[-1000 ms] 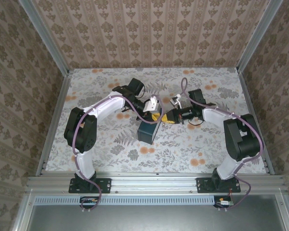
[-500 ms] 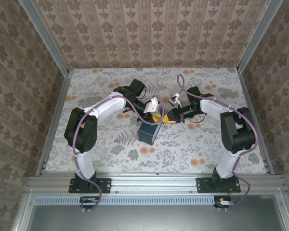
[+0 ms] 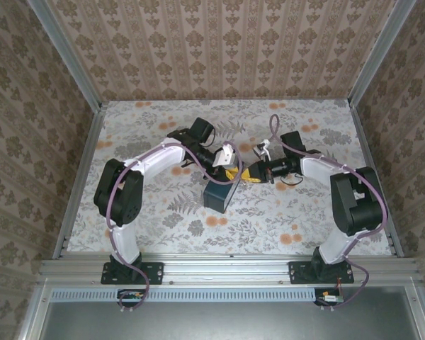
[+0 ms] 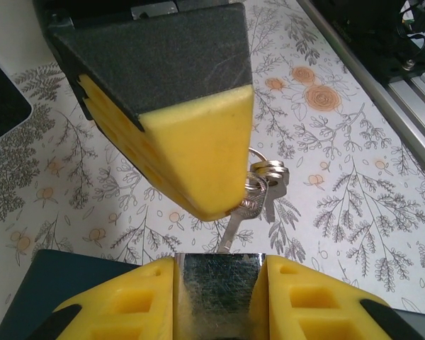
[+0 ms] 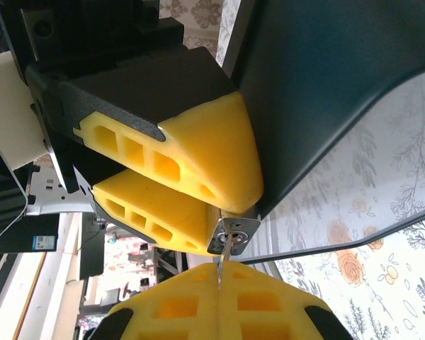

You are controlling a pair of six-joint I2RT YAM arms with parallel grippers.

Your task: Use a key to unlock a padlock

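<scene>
My right gripper (image 5: 219, 275) is pressed together on the key (image 4: 230, 230), pinching its bow flat between the yellow pads so the blade sticks out ahead. The blade's tip meets the keyhole face of the padlock (image 5: 234, 232); I cannot tell how deep it sits. My left gripper (image 3: 231, 170) clamps the padlock's metal body between its two pads and holds it off the table (image 3: 163, 227), near the middle. Spare keys (image 4: 264, 185) hang on a ring just beside the right pad. A dark box (image 3: 219, 193) sits just below the left gripper, towards the arm bases.
</scene>
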